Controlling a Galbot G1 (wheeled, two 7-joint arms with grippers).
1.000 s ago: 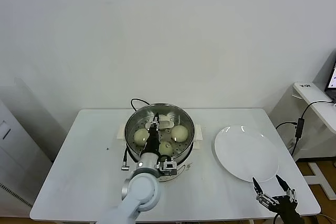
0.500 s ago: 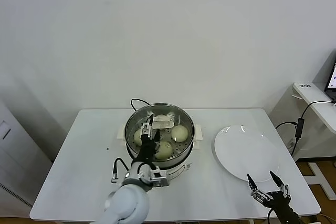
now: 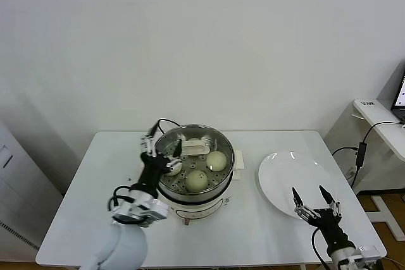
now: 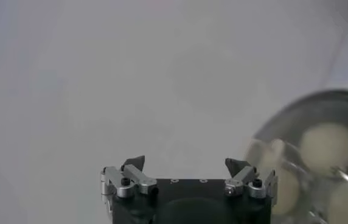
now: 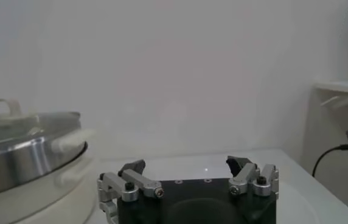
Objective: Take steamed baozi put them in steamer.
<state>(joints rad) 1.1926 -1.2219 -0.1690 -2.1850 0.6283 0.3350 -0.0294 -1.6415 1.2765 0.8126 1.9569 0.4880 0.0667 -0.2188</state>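
The steel steamer (image 3: 223, 143) stands on its white base at the table's middle. Three cream baozi show in it: one to the right (image 3: 216, 159), one at the front (image 3: 197, 181), one on the left (image 3: 172, 169) partly behind my left gripper. A pale shape at the back (image 3: 193, 146) may be another. My left gripper (image 3: 164, 143) is open and empty, above the steamer's left rim. In the left wrist view the gripper (image 4: 185, 164) stands beside the steamer (image 4: 295, 115) with baozi (image 4: 329, 143) inside. My right gripper (image 3: 308, 193) is open and empty at the plate's front edge.
A flat white plate (image 3: 297, 175) lies right of the steamer. A black cord (image 3: 166, 121) runs behind the steamer. A white side table (image 3: 380, 124) with cables stands at the far right. The right wrist view shows my right gripper (image 5: 186, 165) and the steamer (image 5: 22, 152).
My left gripper has lifted off the handle of the steamer's glass lid and moved to the left, over its rim, empty. My right gripper has risen and moved forward toward the plate.
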